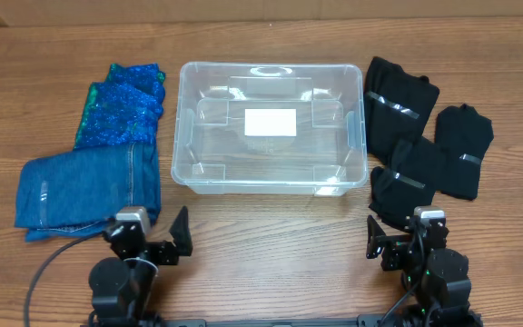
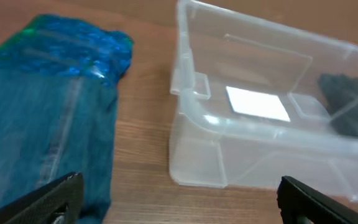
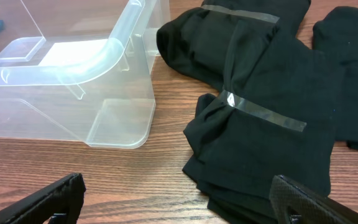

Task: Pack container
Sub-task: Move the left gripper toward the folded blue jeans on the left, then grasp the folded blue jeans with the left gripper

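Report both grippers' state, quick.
Left gripper: open, holding nothing.
Right gripper: open, holding nothing.

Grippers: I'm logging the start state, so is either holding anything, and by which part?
Nothing is held. The left gripper and right gripper are both open and empty, short of the clear container, the blue clothes and the black taped bundles.

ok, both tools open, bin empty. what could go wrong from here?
1. The nearest black bundle lies against the rear black bundle; the right tool may drag both.
2. The plain blue cloth overlaps the sparkly blue cloth and looks loose; it could unfold and drape over the rim.
3. The empty container probably slides if a tool bumps its wall.
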Robot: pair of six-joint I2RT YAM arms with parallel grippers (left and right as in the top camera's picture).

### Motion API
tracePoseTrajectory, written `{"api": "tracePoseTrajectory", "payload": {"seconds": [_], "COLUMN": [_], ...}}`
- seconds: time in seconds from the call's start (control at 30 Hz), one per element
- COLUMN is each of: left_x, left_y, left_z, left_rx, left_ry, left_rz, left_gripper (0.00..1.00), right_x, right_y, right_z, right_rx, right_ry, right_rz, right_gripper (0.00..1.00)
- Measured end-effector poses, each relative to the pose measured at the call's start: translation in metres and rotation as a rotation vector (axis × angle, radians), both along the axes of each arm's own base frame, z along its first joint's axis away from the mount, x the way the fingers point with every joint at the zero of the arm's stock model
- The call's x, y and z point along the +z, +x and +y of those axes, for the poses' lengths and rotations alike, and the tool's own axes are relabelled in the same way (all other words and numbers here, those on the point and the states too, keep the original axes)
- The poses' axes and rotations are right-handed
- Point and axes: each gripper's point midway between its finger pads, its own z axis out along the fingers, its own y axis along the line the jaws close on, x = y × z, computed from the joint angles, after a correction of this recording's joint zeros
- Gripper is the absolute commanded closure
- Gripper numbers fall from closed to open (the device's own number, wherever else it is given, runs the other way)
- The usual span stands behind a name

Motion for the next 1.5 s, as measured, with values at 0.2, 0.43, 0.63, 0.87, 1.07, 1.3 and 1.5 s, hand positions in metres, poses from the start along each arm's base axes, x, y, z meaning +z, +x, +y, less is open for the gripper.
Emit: {"api": "tracePoseTrajectory", "payload": {"seconds": [0.2, 0.43, 0.63, 0.87, 1.07, 1.3, 1.5], "left_x": [0.08, 0.168, 0.152, 0.094, 0.03, -0.033, -0.077], "left_y": [0.007, 0.04, 0.054, 0.059, 0.031, 0.007, 0.02], "left_z": [0.008, 0.001, 0.029, 0.138, 0.226, 0.278, 0.289], "left_rx": [0.066, 0.026, 0.166, 0.557, 0.793, 0.851, 0.726], "left_ry": [-0.054, -0.078, -0.061, -0.229, -0.508, -0.778, -0.825], "left_rz": [-0.026, -0.063, 0.161, 0.542, 0.718, 0.78, 0.796], "left_gripper": [0.0, 0.0, 0.0, 0.0, 0.0, 0.0, 0.0], "right_x": [0.0, 0.0, 0.0, 0.0, 0.0, 0.0, 0.0], "right_y": [0.0, 0.0, 0.0, 0.0, 0.0, 0.0, 0.0], "right_z": [0.0, 0.0, 0.0, 0.0, 0.0, 0.0, 0.0], "right_rx": [0.001, 0.0, 0.001, 0.0, 0.0, 0.001, 0.0], "right_ry": [0.0, 0.0, 0.0, 0.0, 0.0, 0.0, 0.0], "right_rz": [0.0, 0.0, 0.0, 0.0, 0.0, 0.0, 0.0], "right_gripper": [0.0, 0.0, 0.0, 0.0, 0.0, 0.0, 0.0]}}
